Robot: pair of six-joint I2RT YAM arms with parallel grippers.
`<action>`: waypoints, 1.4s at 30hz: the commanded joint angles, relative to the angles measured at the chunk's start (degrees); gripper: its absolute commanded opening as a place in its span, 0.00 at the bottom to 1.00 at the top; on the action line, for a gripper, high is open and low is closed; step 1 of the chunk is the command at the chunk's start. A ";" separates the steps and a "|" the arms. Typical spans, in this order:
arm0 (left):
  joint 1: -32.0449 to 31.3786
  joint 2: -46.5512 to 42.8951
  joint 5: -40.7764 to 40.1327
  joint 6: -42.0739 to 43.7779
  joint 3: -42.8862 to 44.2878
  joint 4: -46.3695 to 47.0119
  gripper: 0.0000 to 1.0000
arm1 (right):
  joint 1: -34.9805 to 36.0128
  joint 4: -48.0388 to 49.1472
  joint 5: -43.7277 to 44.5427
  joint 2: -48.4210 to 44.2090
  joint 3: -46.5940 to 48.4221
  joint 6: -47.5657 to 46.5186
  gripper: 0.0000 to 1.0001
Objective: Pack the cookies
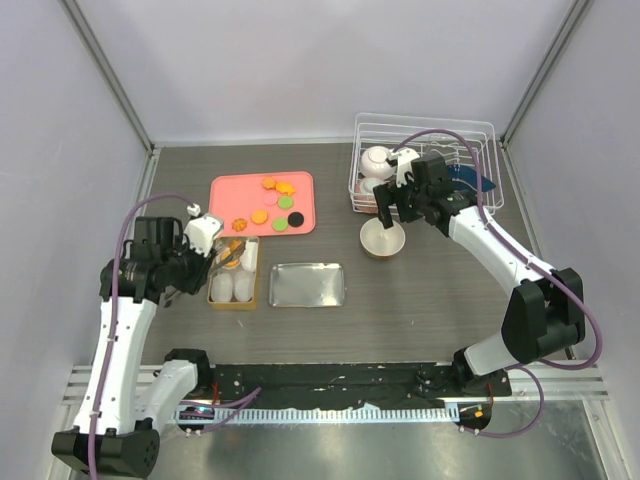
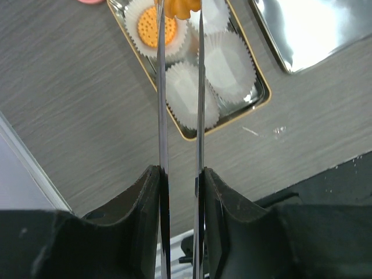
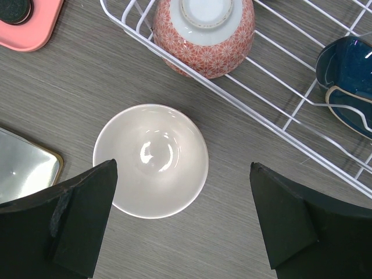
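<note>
Cookies (image 1: 259, 216), small flat discs, lie mostly on the pink rectangular plastic tray (image 1: 225, 190) at the far middle of the grey wood-grain table (image 1: 420, 300). I count about eight there: four or so orange, two green, one pale pink and one black. The two orange ones at the far edge sit too close together to separate. The black one lies near the tray's right near corner.

Just beside the tray's near edge is the gold-rimmed rectangular tin (image 2: 263, 97). My left wrist view shows four white pleated paper cups (image 2: 189, 93) in it. One cup holds a round orange dotted cookie (image 2: 154, 26). The left gripper (image 2: 179, 14) holds metal tongs, their long thin arms drawn close together on an orange flower-shaped cookie (image 2: 181, 4), above the tin's far end.

Bare table runs from the tin's left side to the wall. On its right, only a narrow strip separates it from the shiny silver metal lid (image 1: 308, 284).

The right gripper (image 3: 183, 168) hangs over the one white glazed bowl (image 3: 150, 160), fingers spread wide and gripping nothing. That bowl stands near the front edge of the white wire rack (image 1: 480, 135), which holds a red patterned bowl (image 3: 203, 43) and a dark blue bowl (image 3: 349, 81).
</note>
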 commanded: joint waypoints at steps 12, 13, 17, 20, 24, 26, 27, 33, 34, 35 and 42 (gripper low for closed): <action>0.08 -7.02 -4.28 2.85 -1.16 -13.79 0.17 | 0.75 0.72 -1.17 -1.61 2.78 -0.05 1.00; 0.08 -7.28 -5.15 2.94 -1.34 -13.97 0.17 | 0.84 0.72 -1.17 -1.61 2.87 -0.05 1.00; 0.08 -8.69 -6.48 2.68 -2.22 -14.24 0.17 | 1.01 0.72 -1.26 -1.69 2.87 -0.14 1.00; 0.08 -9.13 -6.48 2.33 -3.10 -13.97 0.17 | 1.01 0.54 -1.35 -1.87 2.87 -0.05 1.00; 0.08 -9.83 -6.39 2.15 -4.50 -13.80 0.17 | 1.01 0.63 -1.26 -2.05 2.87 -0.05 1.00; 0.08 -10.01 -6.66 2.15 -4.77 -13.71 0.17 | 1.01 0.63 -1.26 -1.96 2.87 -0.05 1.00; 0.17 -10.18 -6.74 2.15 -4.86 -13.71 0.17 | 1.01 0.63 -1.26 -1.96 2.87 -0.05 1.00; 0.08 -10.19 -7.54 1.97 -5.73 -12.65 0.17 | 1.10 0.54 -1.26 -1.87 2.87 -0.05 1.00; 0.08 -9.84 -7.19 1.97 -5.82 -12.30 0.18 | 1.10 0.54 -1.17 -1.96 2.87 -0.05 1.00; 0.08 -9.66 -7.10 1.97 -6.17 -12.04 0.18 | 1.01 0.54 -1.17 -1.96 2.87 -0.05 1.00; 0.08 -8.43 -5.78 1.80 -7.23 -10.54 0.23 | 1.01 0.63 -0.99 -1.87 2.87 -0.14 1.00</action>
